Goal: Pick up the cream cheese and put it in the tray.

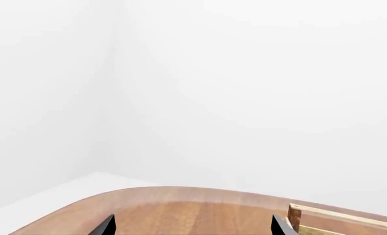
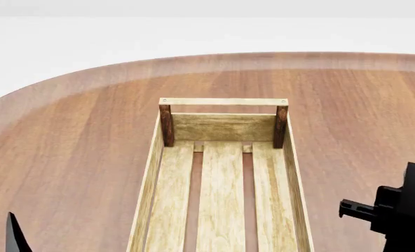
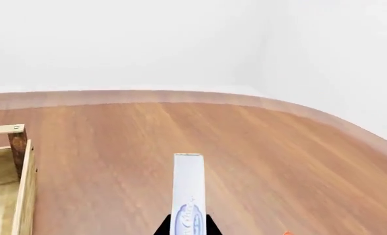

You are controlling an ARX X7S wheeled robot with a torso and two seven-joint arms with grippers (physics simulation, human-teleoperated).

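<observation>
Head view first, left to right: my left claw (image 2: 14,236) shows only a dark tip, its state unclear; the tray (image 2: 157,157) lies mid-table (image 2: 67,136); my right claw (image 3: 187,229), over bare wood beside it, pinches the cream cheese (image 3: 188,188) edge-on.

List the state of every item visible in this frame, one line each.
Small white cream cheese box with blue logo: held edge-up in right gripper, off the table.
Long light-wood slatted tray: upright on table, nothing visible inside.
Left gripper: open, holding nothing.
Brown wooden table: bears the tray.
</observation>
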